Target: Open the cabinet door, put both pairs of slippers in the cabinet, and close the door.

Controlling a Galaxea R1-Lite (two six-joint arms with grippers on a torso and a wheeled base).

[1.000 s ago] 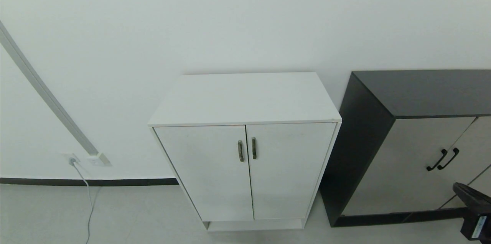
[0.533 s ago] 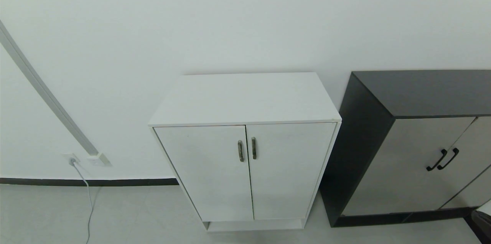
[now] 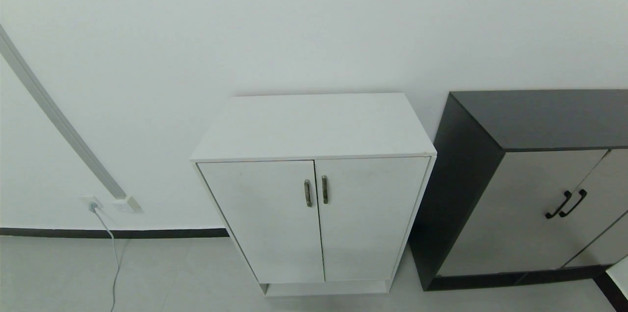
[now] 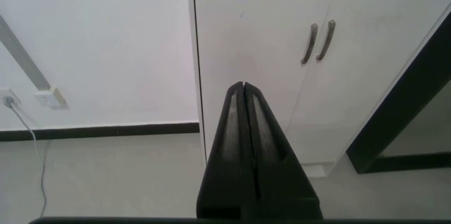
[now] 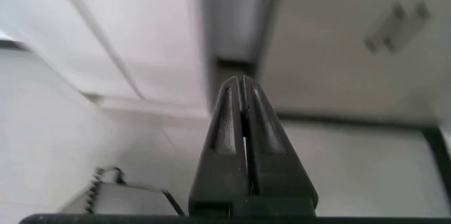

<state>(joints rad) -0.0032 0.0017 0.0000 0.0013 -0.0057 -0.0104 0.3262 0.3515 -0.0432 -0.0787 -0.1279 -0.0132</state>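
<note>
The white cabinet (image 3: 314, 125) stands against the far wall at centre, with a black cabinet (image 3: 466, 179) just beside it on the right. Its left door (image 3: 265, 219) and right door (image 3: 368, 214) are both fully shut. Their handles (image 3: 307, 193) stand upright, side by side at the middle seam. With the doors shut, I cannot tell whether the slippers are inside. So this is either the very start, with opening, loading and closing all left, or the end. The left gripper (image 4: 244, 86) is clenched, its fingers pressed together on nothing, well short of the left door. The right gripper (image 5: 244, 79) is likewise clenched, empty and touching nothing.
</note>
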